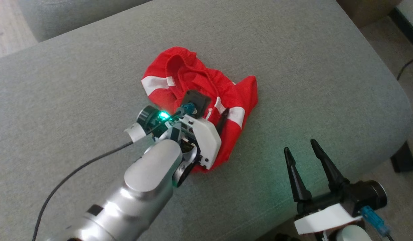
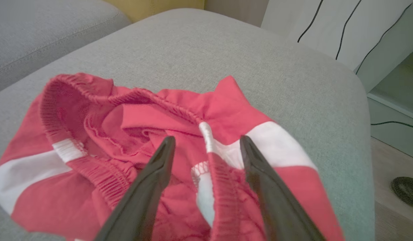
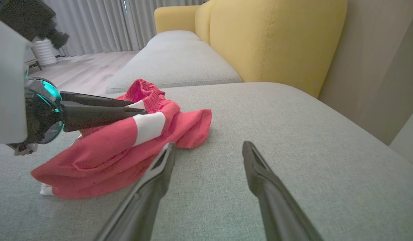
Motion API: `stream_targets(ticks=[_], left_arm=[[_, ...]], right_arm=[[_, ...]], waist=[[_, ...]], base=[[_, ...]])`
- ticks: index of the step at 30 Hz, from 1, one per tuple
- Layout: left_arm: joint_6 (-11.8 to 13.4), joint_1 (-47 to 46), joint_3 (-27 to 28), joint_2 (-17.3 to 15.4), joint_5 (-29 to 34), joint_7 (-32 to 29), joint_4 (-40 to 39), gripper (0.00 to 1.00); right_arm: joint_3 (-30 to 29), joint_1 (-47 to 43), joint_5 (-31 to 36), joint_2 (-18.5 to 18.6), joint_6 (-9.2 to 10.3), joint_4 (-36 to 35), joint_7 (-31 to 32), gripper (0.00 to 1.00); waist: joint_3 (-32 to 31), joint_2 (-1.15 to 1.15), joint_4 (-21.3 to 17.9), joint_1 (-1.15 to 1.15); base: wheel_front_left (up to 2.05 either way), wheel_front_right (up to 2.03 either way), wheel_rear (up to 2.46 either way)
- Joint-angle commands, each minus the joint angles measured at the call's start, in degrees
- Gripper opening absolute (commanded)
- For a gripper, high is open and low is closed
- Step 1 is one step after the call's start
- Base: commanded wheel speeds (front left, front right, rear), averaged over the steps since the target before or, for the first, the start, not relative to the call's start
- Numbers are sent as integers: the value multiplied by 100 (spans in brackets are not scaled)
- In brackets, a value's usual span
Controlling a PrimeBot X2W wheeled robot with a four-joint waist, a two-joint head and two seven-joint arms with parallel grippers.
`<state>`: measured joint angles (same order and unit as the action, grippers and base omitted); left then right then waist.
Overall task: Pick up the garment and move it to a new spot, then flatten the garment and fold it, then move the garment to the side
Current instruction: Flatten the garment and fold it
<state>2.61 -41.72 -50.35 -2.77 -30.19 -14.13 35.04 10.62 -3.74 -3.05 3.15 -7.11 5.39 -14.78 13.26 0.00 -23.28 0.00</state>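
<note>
- Red shorts [image 1: 174,67] lie crumpled mid-frame; I judge all 3 steps undone
- My left gripper [image 2: 207,140] hangs open over them; right gripper [image 1: 300,145] open, empty, lower right

Left gripper [image 2: 207,139]: poised over the red shorts [image 1: 179,67], fingers angled down, jaws spread wide. Right gripper [image 1: 300,145]: beside the shorts, jaws spread, empty.

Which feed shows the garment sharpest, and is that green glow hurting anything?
Head view: garment sharp; the green wrist light only tints the cushion nearby. Left wrist view: garment sharpest, own fingers blurred. Right wrist view: bright, garment readable.
</note>
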Motion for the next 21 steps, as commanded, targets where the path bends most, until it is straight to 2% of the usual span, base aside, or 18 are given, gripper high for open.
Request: stream_targets(ticks=[1, 2, 3, 4, 5, 6, 14, 21], left_arm=[[64, -377, 87, -10, -36, -4, -45, 100], [67, -398, 65, -10, -66, -6, 29, 100], [69, -416, 43, -10, -93, -6, 101, 95], [69, -437, 23, -10, -111, 16, 160, 59], [61, -455, 9, -10, -136, 48, 205, 35], [36, -464, -3, -10, -184, 75, 240, 0], [-256, -524, -64, -10, -765, 429, 95, 0], [-474, -1175, -75, -10, -1495, 1009, -555, 0]], right_arm=[[130, 223, -54, 22, -37, -148, -22, 100], [123, 230, -55, 18, -37, -148, -22, 100], [115, 232, -55, 14, -37, -147, -22, 100], [111, 232, -55, 11, -37, -145, -22, 100], [105, 232, -54, 8, -37, -144, -22, 100], [99, 230, -54, 5, -37, -142, -22, 100], [69, 185, -32, -11, -37, -83, -22, 100], [107, 62, 43, -18, -37, -93, -22, 100]], waist=[[28, 0, -50, 0], [34, 0, -63, 0], [38, 0, -75, 0], [42, 0, -86, 0], [45, 0, -95, 0], [45, 0, -103, 0], [-174, 0, -122, 0], [-683, 0, -32, 0]], base=[[0, 0, 0], [0, 0, 0], [0, 0, 0], [0, 0, 0], [0, 0, 0], [0, 0, 0], [0, 0, 0], [0, 0, 0]])
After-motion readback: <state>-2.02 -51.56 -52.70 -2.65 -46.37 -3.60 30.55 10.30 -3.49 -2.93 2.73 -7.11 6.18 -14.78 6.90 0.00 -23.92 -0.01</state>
